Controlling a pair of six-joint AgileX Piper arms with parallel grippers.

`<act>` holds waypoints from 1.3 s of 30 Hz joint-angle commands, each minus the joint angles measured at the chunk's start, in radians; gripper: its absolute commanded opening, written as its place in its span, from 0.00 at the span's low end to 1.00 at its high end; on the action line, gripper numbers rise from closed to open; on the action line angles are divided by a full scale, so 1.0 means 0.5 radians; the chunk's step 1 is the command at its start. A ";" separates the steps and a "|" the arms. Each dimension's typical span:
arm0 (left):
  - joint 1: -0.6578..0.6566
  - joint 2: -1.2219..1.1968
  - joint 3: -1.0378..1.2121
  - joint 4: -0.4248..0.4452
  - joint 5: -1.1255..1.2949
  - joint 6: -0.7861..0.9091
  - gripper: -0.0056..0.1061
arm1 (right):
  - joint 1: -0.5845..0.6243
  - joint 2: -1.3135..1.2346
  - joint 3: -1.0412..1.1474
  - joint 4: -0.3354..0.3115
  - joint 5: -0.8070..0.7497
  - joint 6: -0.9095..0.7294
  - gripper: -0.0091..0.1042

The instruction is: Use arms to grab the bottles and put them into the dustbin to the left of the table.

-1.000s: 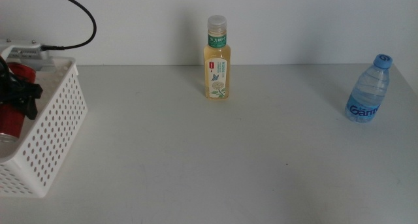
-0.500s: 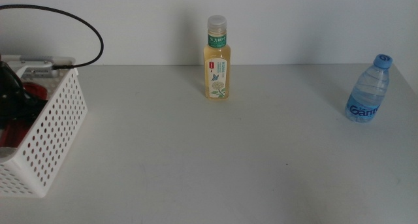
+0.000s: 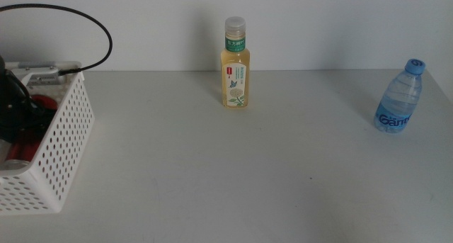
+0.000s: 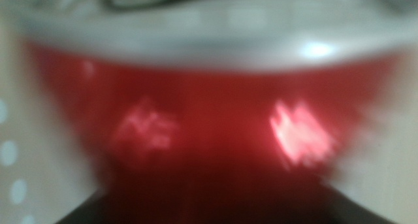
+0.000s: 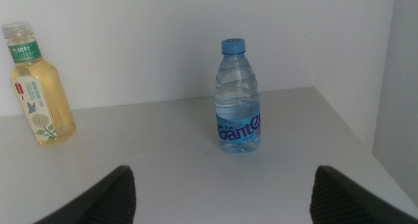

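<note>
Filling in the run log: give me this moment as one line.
left gripper: in dustbin, red can close | right gripper: open, facing water bottle | tea bottle: upright on table

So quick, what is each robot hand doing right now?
Left tool: down in the white dustbin, the red can right against it; open.
Right tool: open, empty, facing the water bottle.
</note>
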 commanded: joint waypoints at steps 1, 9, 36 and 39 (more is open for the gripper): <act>-0.003 -0.120 -0.069 0.020 -0.017 -0.032 0.76 | -0.013 -0.043 -0.020 -0.016 -0.144 -0.012 0.91; -0.003 -0.126 -0.209 -0.002 0.184 -0.045 0.89 | -0.013 -0.043 -0.020 -0.016 -0.144 -0.012 0.91; -0.481 -1.508 0.227 0.081 0.212 -0.483 0.78 | -0.013 -0.043 -0.020 -0.016 -0.144 -0.012 0.91; -0.646 -1.698 0.417 0.103 -0.032 -0.533 0.78 | -0.013 -0.043 -0.020 -0.016 -0.144 -0.012 0.91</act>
